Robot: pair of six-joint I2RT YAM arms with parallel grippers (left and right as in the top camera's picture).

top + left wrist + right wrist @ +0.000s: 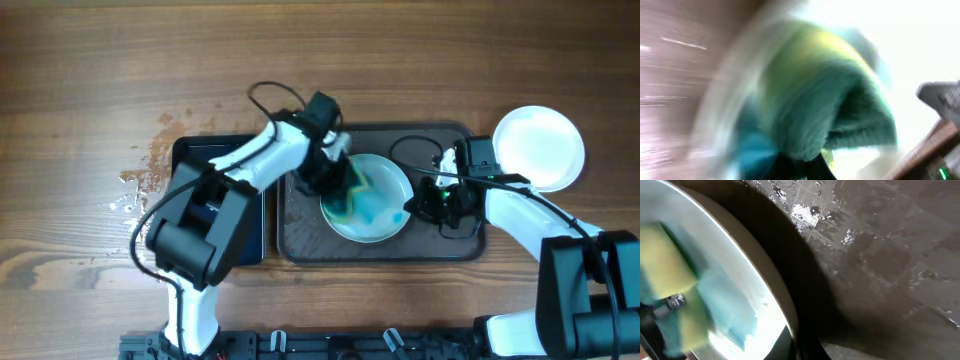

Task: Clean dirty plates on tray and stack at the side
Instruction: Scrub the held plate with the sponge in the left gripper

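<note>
A white plate (375,215) smeared with blue lies on the dark tray (300,238). My left gripper (338,172) is shut on a yellow-green sponge (357,178) and presses it on the plate's left part. The left wrist view is blurred; in it the sponge (830,100) fills the middle above my left gripper (805,169). My right gripper (421,203) is shut on the plate's right rim. From the right wrist, the plate's rim (775,280) runs into the right gripper (801,347), with the sponge (665,265) at far left. A second white plate (540,148) rests on the table to the right of the tray.
A smaller glossy black tray (250,225) lies left of the dark tray, partly under my left arm. Water drops (145,172) are spattered on the wooden table to its left. The dark tray's floor (880,255) looks wet.
</note>
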